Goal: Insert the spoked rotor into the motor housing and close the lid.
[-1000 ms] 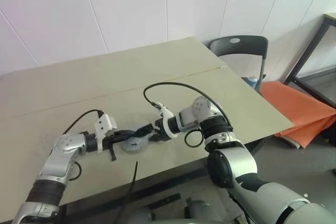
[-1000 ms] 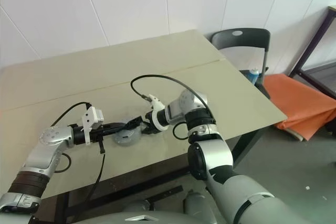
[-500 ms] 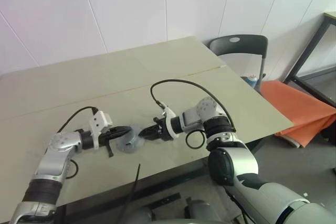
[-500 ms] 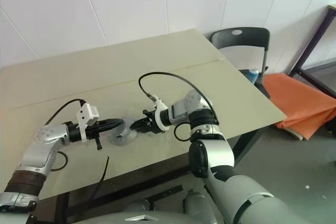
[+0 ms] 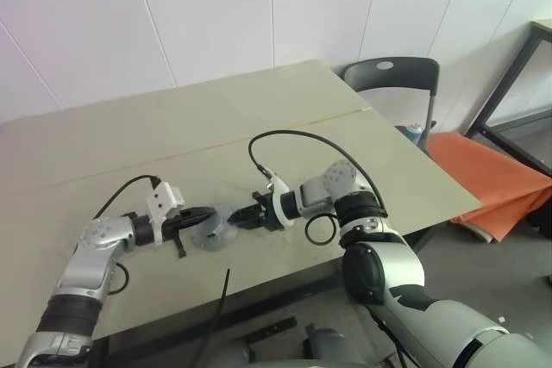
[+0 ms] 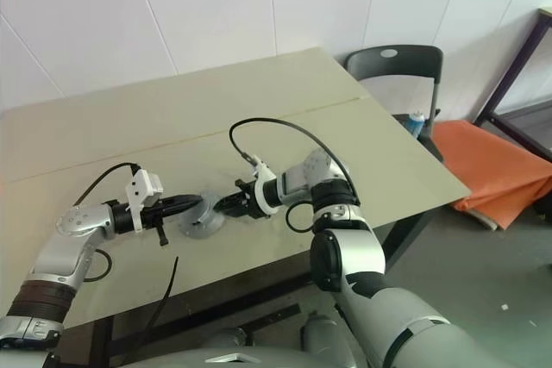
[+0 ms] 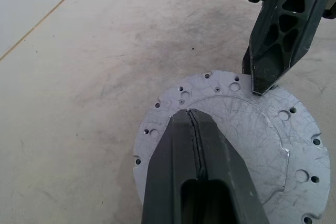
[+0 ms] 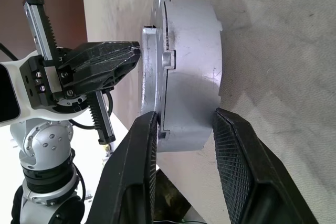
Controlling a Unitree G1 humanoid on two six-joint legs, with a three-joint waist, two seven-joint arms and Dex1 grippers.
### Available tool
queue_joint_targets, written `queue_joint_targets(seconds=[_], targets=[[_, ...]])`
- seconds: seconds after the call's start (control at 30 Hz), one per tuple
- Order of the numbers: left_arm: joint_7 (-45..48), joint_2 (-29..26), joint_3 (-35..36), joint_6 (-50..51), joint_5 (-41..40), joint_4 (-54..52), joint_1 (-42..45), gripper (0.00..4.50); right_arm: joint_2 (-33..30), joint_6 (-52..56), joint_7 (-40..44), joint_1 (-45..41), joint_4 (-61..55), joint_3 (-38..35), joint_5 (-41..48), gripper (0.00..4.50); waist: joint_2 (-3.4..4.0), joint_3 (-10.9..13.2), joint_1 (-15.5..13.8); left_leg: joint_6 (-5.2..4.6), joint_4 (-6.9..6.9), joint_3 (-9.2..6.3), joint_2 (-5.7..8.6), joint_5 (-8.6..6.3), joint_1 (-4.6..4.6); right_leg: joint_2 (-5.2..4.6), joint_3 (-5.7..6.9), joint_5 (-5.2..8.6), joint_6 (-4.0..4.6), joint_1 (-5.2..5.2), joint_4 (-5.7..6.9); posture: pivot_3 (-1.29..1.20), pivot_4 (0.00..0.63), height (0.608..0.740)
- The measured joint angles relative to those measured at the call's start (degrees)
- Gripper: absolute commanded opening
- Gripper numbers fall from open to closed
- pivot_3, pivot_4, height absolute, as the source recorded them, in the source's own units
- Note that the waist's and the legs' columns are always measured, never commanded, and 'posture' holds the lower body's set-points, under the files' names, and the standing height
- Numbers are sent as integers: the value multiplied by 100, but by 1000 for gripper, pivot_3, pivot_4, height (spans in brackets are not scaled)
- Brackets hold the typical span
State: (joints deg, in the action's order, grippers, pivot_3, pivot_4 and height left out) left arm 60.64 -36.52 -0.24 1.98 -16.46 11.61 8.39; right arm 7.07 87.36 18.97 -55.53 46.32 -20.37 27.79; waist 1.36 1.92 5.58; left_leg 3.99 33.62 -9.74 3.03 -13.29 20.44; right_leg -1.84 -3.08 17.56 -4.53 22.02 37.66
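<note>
A round silvery assembly stands on the table near its front edge. The lid (image 7: 247, 129), a flat disc with small holes, lies on top of the grey motor housing (image 8: 194, 66). The spoked rotor is hidden. My left gripper (image 7: 191, 113) is shut, its tips resting on the lid's top from the left. From the right, my right gripper (image 8: 184, 114) is closed across the assembly's edge. One of its fingers (image 7: 273, 40) lies on the lid and the other sits at the housing's lower rim. In the head views the left gripper (image 5: 205, 214) and right gripper (image 5: 238, 215) meet over the lid (image 5: 211, 234).
The beige table (image 5: 259, 118) stretches far behind the arms. A dark chair (image 5: 392, 75) stands past its right corner, with a blue bottle (image 5: 416, 134) and an orange cloth (image 5: 487, 178) beside it. A black cable (image 5: 216, 299) hangs below the front edge.
My right gripper's fingers have narrowed from wide open onto the assembly's edge. The left gripper stays shut on top of the lid.
</note>
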Motion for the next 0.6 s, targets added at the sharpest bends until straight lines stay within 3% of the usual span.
queue_joint_targets(seconds=[0.23,0.4,0.6], targets=[[-180,11,3,-79,38,-62,-66,0,0,-10,26,0,-13,65,6,1249,0,0,2,0,0,0,-1,0,-1,0,0,0,0,-1,0,0,0,740],[-1162,399,213,-683,448,658,159,0,-3,-106,216,0,-54,235,49,1249,-14,5,10,0,0,-3,-2,0,8,10,0,-9,-13,-7,4,0,0,740],[-1949,670,549,-432,424,947,294,0,-2,-431,250,-8,76,66,188,1249,-52,5,16,1,12,-4,-3,2,98,6,-3,-30,12,82,26,0,0,740]])
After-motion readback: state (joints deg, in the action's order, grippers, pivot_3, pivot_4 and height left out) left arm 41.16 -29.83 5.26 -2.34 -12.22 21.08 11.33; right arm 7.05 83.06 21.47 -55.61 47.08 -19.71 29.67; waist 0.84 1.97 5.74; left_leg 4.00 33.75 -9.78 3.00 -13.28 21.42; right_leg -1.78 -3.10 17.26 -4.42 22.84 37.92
